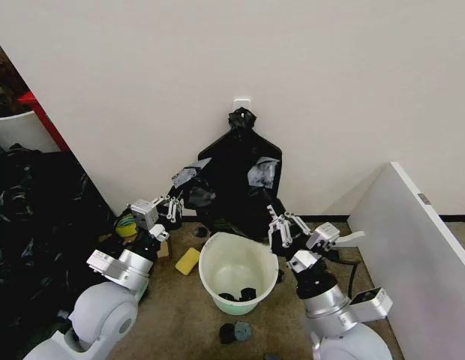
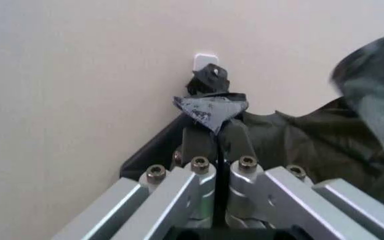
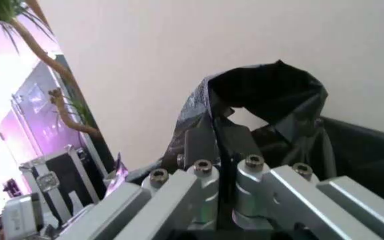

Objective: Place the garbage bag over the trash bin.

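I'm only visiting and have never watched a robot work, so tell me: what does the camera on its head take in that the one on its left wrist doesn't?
Head view alone: the round cream-white plastic trash bin on the floor, a yellow sponge-like block beside it, and the right pincer clamped on black film.

Left wrist view alone: a close look at the left pincer, shut on a torn edge of the thin, crinkly black plastic garbage bag.

Both: the flat black bag with a knotted top hanging from a white wall hook.
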Motion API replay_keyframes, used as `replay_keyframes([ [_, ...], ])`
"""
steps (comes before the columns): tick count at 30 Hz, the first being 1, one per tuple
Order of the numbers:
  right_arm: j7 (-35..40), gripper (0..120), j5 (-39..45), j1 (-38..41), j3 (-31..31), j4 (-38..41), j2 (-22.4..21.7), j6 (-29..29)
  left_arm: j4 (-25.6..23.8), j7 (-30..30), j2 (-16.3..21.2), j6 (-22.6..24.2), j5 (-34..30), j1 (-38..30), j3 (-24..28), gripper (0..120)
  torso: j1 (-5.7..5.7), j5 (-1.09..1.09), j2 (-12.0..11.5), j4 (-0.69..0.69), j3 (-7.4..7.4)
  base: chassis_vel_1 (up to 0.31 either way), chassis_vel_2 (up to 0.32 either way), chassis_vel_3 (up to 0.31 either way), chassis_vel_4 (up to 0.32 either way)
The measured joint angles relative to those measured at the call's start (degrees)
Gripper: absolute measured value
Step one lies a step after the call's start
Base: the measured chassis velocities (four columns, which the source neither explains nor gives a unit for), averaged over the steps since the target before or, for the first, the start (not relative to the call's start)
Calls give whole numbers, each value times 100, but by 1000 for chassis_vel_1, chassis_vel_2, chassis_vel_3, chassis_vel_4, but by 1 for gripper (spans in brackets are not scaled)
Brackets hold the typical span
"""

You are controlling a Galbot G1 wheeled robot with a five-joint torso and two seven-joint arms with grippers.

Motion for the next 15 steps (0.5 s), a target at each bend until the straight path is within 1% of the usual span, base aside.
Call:
replay_keyframes([
  [11,119,0,71,188,3,-568,7,-76,261,0,-293,75,121,170,350,0,0,0,0,1,0,0,0,0,0],
  [15,313,0,-92,233,-15,-828,-8,-141,398,0,-364,117,69,170,456,0,0,0,-1,0,0,0,0,0,0],
])
